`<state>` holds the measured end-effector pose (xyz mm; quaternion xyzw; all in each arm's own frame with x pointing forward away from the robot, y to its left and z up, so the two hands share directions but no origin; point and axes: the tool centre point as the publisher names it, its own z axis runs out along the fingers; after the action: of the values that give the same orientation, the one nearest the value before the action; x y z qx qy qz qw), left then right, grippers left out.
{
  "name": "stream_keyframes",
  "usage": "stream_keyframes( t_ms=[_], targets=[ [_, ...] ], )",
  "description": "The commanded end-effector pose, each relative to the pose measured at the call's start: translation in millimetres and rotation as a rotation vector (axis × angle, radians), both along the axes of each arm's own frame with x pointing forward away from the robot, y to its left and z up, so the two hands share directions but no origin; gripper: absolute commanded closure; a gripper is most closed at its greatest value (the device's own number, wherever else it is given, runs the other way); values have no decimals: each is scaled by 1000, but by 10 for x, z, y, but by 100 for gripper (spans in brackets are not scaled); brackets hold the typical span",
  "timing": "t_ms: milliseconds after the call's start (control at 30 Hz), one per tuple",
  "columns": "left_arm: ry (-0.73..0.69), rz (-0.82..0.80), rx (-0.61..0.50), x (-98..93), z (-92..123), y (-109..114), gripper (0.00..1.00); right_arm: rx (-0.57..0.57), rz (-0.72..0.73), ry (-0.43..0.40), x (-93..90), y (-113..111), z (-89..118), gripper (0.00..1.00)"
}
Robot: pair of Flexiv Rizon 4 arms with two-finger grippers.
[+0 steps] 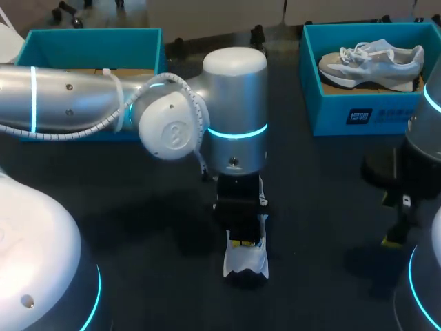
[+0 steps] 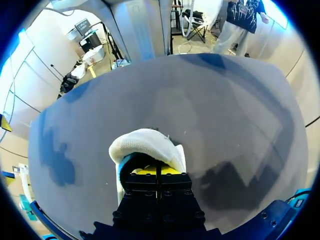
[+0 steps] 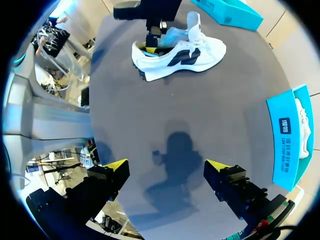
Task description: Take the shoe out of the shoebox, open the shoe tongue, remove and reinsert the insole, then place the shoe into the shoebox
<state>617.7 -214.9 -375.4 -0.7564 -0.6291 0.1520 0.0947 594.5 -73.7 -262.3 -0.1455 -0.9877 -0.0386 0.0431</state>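
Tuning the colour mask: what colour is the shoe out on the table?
The shoe is white with dark side markings; clearest in the right wrist view.

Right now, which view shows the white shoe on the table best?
The right wrist view: the white shoe shows its whole side. The head view shows only one end under the left gripper; the left wrist view, only its collar.

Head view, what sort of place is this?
Probably a robotics lab bench for shoe handling: a left arm and right arm over a dark table, a teal shoebox holding a grey sneaker, and a white shoe under the left gripper.
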Motion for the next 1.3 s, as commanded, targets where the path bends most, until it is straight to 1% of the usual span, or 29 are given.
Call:
stream_keyframes(
  t_ms=[33, 267, 367, 533, 667, 867, 1100, 1300],
  targets=[
    [-9, 8, -4, -29, -111, -34, 100, 0, 0, -2, -12, -4, -7, 0],
    [-40, 7, 26, -47, -281, -45, 100, 0, 0, -2, -12, -4, -7, 0],
    [-56, 12, 36, -24, -299, -49, 100, 0, 0, -2, -12, -4, -7, 0],
    [-65, 29, 4, 52, -83, -41, 100, 0, 0, -2, -12, -4, -7, 0],
    [-59, 21, -1, 35, 72, -57, 100, 0, 0, -2, -12, -4, -7, 0],
    [-43, 3, -7, -3, 161, -107, 100, 0, 0, -2, -12, -4, -7, 0],
    [-24, -2, 17, -39, 41, -114, 100, 0, 0, -2, -12, -4, -7, 0],
    [-11, 5, 31, -23, -84, -118, 100, 0, 0, -2, -12, -4, -7, 0]
  ],
)
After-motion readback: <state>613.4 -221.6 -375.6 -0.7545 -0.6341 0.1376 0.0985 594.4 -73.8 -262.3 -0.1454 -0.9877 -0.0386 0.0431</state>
